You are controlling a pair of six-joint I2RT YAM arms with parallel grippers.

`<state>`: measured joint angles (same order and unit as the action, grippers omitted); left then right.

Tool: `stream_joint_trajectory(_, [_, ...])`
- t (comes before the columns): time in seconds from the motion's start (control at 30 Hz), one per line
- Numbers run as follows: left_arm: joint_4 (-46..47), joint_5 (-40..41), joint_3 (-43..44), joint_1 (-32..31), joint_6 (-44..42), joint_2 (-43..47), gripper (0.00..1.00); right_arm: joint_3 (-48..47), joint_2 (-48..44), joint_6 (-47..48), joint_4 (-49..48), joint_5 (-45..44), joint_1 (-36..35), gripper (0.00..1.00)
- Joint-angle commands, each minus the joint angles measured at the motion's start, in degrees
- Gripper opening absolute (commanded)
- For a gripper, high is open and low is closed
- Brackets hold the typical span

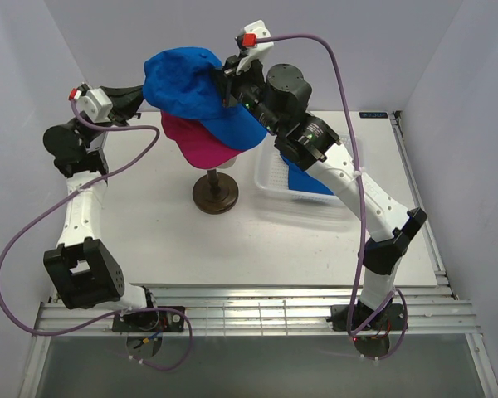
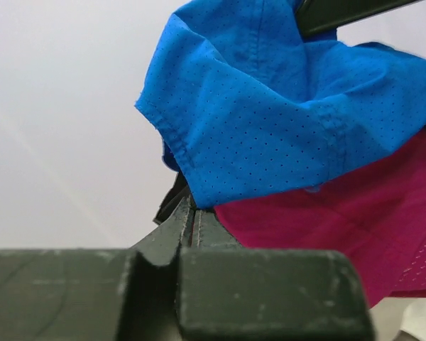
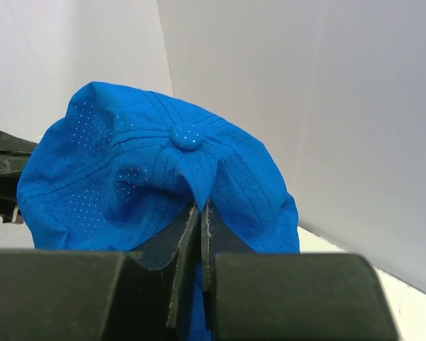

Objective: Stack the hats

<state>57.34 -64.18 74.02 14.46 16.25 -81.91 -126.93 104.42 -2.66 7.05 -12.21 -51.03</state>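
blue cap (image 1: 191, 83) draped over pink cap (image 1: 197, 145) atop a dark-footed stand (image 1: 216, 195) on the worktop (image 1: 232, 240), right claw (image 3: 200, 207) pinching its crown just below the button, left claw (image 2: 193, 209) pressed together on its hem, second blue cap (image 1: 307, 178) lying in the white basket (image 1: 270, 189)

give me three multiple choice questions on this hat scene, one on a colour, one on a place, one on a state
1. What colour is the third cap, in the white basket? A blue; B magenta; C green.
2. Where is the magenta cap? A in the basket; B on top of the third cap; C under the top blue cap, above the stand.
3. How are the right fingers? A wide open; B shut on the top blue cap; C shut on the stand.
Answers: 1 A, blue cloth lies in the basket; 2 C, its brim shows beneath the blue one; 3 B, the wrist view shows cloth pinched between them.
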Motion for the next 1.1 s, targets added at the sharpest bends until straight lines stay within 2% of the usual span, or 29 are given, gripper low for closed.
stream_joint_trajectory(0.0, [0.4,0.8,1.9,-0.4,-0.3,0.4,0.00,-0.2,0.2,-1.0,-2.2,1.0,-0.3,0.08])
stream_joint_trajectory(0.1, [-1.8,2.2,1.7,-0.5,-3.0,0.5,0.00,-0.1,0.4,-0.5,-1.1,2.4,-0.3,0.09])
stream_joint_trajectory(0.17, [-3.1,3.1,0.6,-0.4,-6.6,0.5,0.00,1.9,-0.3,0.7,-1.0,3.8,-0.3,0.33])
stream_joint_trajectory(0.27, [-6.4,4.2,-1.0,-0.4,-11.0,0.3,0.00,5.5,-2.9,4.5,-0.3,5.6,-0.3,0.63])
stream_joint_trajectory(0.37, [-6.9,3.7,-1.9,-0.4,-11.7,0.3,0.00,8.6,-6.2,8.7,1.6,4.1,-0.4,0.82])
stream_joint_trajectory(0.47, [-6.9,3.5,-1.6,-0.4,-10.6,-0.1,0.00,13.4,-11.2,14.4,1.1,0.9,-1.3,0.86])
stream_joint_trajectory(0.67, [-7.0,3.5,-0.9,-0.4,-9.2,-0.4,0.00,15.1,-15.7,24.9,1.1,-6.5,-6.1,0.88])
stream_joint_trajectory(0.8, [-7.4,3.8,-1.6,-0.4,-9.6,-0.2,0.00,17.2,-19.4,29.6,3.1,-4.4,-7.9,0.88])
stream_joint_trajectory(0.9, [-8.1,3.5,-2.1,-0.4,-10.4,0.2,0.00,27.4,-26.4,36.5,1.0,-5.6,-7.9,0.85])
stream_joint_trajectory(0.97, [-8.3,3.4,-2.5,-0.4,-10.5,0.3,0.00,35.9,-32.0,40.3,-2.0,-9.6,-7.7,0.83])
stream_joint_trajectory(1.07, [-8.4,3.4,-2.4,-0.4,-10.1,0.2,0.00,48.0,-40.2,50.2,-6.2,-10.6,-7.4,0.79])
